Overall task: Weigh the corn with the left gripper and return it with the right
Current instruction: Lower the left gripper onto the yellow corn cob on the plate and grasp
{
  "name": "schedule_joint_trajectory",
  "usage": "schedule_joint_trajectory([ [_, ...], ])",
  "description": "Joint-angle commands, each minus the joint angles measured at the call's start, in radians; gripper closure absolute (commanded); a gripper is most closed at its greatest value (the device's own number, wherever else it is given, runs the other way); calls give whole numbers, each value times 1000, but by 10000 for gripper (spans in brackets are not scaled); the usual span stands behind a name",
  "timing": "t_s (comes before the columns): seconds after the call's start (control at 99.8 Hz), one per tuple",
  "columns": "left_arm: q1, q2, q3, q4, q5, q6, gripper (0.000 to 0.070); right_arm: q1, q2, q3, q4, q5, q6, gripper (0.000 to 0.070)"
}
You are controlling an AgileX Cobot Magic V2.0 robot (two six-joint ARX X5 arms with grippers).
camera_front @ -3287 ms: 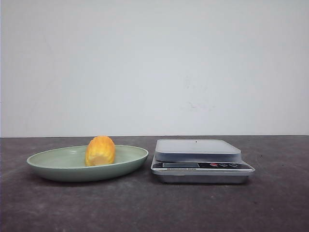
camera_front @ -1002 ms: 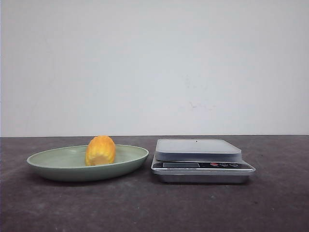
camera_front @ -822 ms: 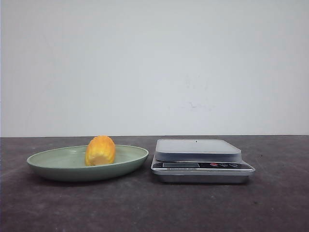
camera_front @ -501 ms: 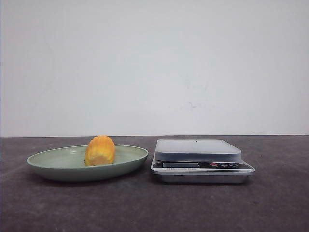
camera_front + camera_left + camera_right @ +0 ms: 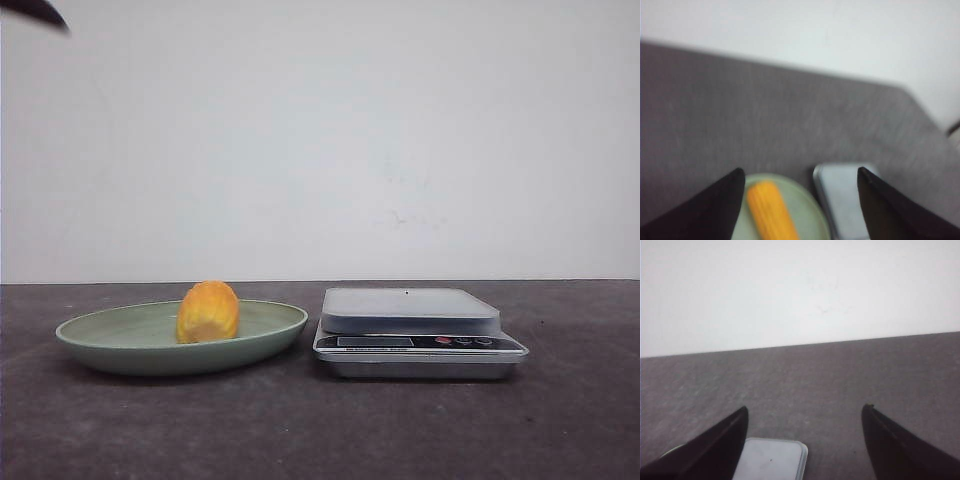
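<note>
A dark grey desk (image 5: 320,430) runs across the front view, with a plain white wall (image 5: 320,140) behind it. On the left side of the desk sits a shallow, pale green oval dish (image 5: 100,345). The corn (image 5: 208,312) — a short, stubby yellow-orange piece of cob — rests inside the dish, a little right of its middle, with its paler cut end turned toward the camera. Nothing is touching it.

Just to the right of the dish, close but not touching, stands a small silver kitchen scale (image 5: 420,333). Its flat grey weighing platform is on top, and a dark display strip with small buttons runs along the front edge.

In the top left corner of the front view a small dark shape (image 5: 35,12) pokes into the frame; too little of it shows to say what it is.

The left wrist view is blurred. It looks down at the desk from above: the left gripper (image 5: 800,205) has its two dark fingers (image 5: 705,210) spread wide apart, holding nothing. Between them, well below, lie the corn (image 5: 771,212) on the green dish (image 5: 812,215) and the near corner of the scale (image 5: 847,197) beside it.

The right wrist view shows the right gripper (image 5: 802,445) spread just as wide and also empty — its fingers (image 5: 900,445) frame the desk, the wall and a corner of the scale's platform (image 5: 771,460) below.
</note>
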State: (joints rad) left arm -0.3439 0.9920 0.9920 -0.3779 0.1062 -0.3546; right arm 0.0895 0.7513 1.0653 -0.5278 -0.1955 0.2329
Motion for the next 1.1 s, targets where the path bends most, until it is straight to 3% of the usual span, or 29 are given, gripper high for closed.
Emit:
schedule_joint_trajectory([
  [0.0,-43,74,12,5,-40,14,266,9,6,23,-1,-5,-10,249],
  [0.261,-171,364,12,100,-113,-21,266,21,5,23,-22,-7,-10,249],
  [0.451,-224,511,12,158,-214,-22,266,21,5,23,-37,-14,-13,249],
  [1.092,-247,709,12,166,-266,-93,267,21,5,23,-42,-14,-41,249],
])
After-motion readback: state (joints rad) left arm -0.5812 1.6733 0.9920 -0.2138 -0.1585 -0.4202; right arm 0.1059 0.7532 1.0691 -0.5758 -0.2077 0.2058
